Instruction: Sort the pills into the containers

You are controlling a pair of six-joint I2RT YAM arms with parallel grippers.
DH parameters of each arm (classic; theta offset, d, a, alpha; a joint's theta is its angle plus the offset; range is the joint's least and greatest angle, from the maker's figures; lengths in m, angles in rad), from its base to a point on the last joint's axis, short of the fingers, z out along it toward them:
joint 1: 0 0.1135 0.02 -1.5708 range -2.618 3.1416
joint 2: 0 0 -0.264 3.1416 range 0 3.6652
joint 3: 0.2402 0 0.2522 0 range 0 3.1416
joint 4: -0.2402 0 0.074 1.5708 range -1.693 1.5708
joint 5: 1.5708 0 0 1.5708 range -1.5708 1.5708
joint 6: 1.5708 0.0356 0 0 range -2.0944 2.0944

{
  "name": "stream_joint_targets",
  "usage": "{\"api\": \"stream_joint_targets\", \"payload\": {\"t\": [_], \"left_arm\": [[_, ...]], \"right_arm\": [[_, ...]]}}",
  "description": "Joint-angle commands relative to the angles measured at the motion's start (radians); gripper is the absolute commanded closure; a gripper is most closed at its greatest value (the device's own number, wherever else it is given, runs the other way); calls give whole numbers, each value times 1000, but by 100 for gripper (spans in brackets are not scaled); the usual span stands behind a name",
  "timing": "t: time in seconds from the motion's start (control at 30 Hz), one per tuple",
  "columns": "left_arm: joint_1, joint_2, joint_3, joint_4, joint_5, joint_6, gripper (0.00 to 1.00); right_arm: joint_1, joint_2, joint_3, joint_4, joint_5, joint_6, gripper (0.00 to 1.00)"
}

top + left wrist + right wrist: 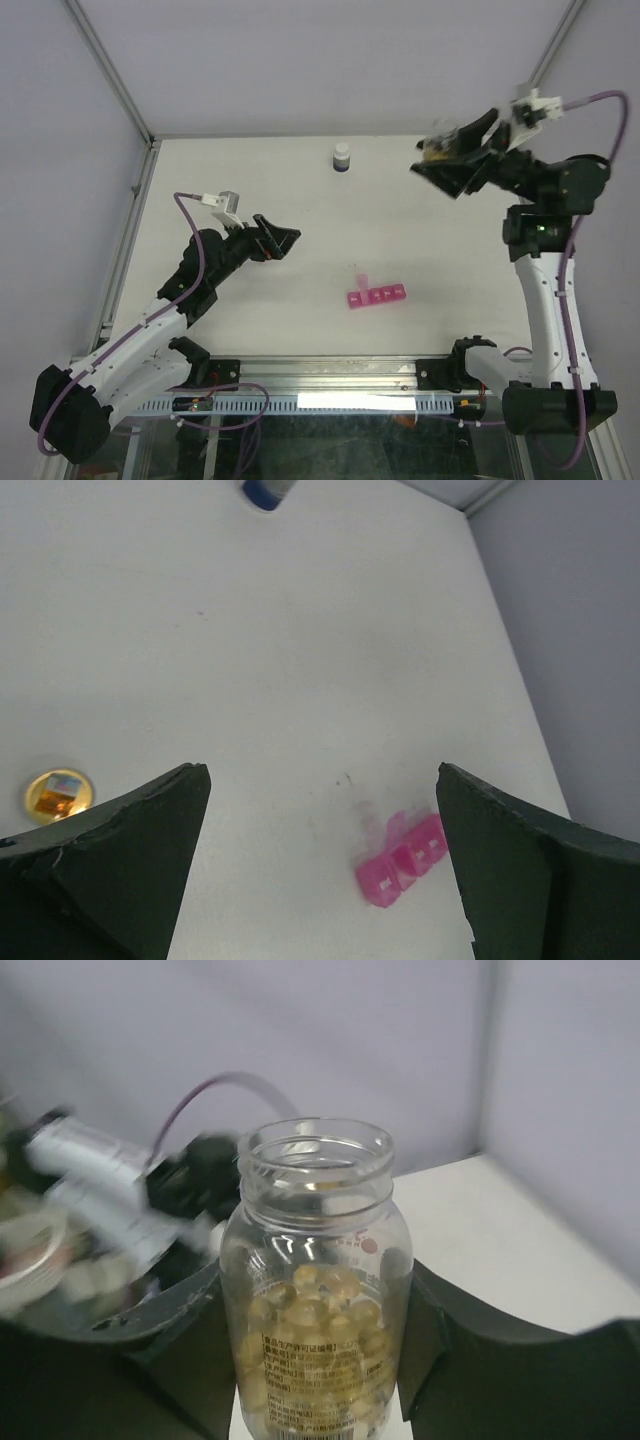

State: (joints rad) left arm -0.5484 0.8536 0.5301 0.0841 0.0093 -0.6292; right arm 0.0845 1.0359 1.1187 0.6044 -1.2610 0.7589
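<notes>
Right end effector is raised at the far right, clamped around an uncapped clear bottle with the yellow pills inside. Opposite, the left end effector hangs spread wide, holding nothing (a small round cap lies on the worktop nearby). Between both arms the pink organiser rests on that worktop.

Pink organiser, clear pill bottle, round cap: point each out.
pink organiser (377, 296), top view, middle of the strip.
clear pill bottle (315, 1290), right wrist view, its pill-filled body.
round cap (58, 795), left wrist view, its centre.

White-black arms, purple cables, dark jaws
</notes>
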Motion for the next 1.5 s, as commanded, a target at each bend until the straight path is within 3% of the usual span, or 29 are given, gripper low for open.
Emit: {"api": "stream_joint_targets", "payload": {"t": [0.0, 0.03, 0.07, 0.1, 0.13, 0.2, 0.23, 0.27, 0.3, 0.33, 0.37, 0.43, 0.5, 0.53, 0.6, 0.67, 0.77, 0.93, 1.17, 1.47], "left_arm": [[6, -9, -50, 305, 249, 19, 1], [5, 0, -51, 330, 285, 20, 1], [5, 7, -49, 342, 314, 24, 1], [6, 11, -49, 354, 343, 33, 1], [6, 16, -54, 372, 370, 44, 1], [6, 24, -73, 438, 409, 42, 1], [5, 28, -82, 479, 433, 39, 1], [6, 33, -87, 512, 465, 42, 1], [5, 35, -91, 533, 495, 54, 1], [5, 36, -99, 552, 522, 76, 1], [6, 36, -108, 568, 548, 104, 1], [6, 45, -155, 648, 584, 121, 1], [5, 63, -217, 782, 629, 121, 1], [4, 70, -248, 850, 645, 122, 1], [-13, 66, -319, 985, 646, 165, 1], [-79, 42, -375, 1034, 573, 284, 1], [-244, 29, -388, 951, 451, 550, 1], [-417, 231, -355, 917, 377, 795, 2], [-453, 496, -341, 1049, 301, 861, 1], [-453, 601, -371, 1095, 172, 849, 1]], "right_arm": [[-128, 4, 190, -506, 310, -323, 100], [-110, -3, 105, -244, 143, -113, 100], [-40, -18, -12, 203, 46, 149, 100], [-13, -35, -89, 515, 23, 298, 100], [-34, -49, -105, 507, 41, 268, 100], [-156, -20, 57, -176, 131, -34, 100], [-167, 2, 95, -251, 128, -177, 100], [-151, 1, 41, -39, 26, -67, 100], [-122, -1, -46, 311, -30, 99, 100], [-102, 1, -94, 490, -93, 163, 100], [-105, -1, -109, 449, -153, 99, 100], [-140, -11, -61, -95, -251, -287, 100], [-158, 3, 80, -1039, -220, -1242, 100], [-122, 31, 126, -1356, -154, -1573, 100], [-75, 63, 108, -1543, -33, -1805, 100], [-55, 72, 35, -1635, 15, -1929, 100], [-16, 49, -93, -1633, 90, -2021, 100], [82, 42, -232, -1558, 258, -2054, 100], [222, 113, -320, -1459, 425, -2002, 100], [334, 170, -330, -1414, 575, -1909, 100]]}}
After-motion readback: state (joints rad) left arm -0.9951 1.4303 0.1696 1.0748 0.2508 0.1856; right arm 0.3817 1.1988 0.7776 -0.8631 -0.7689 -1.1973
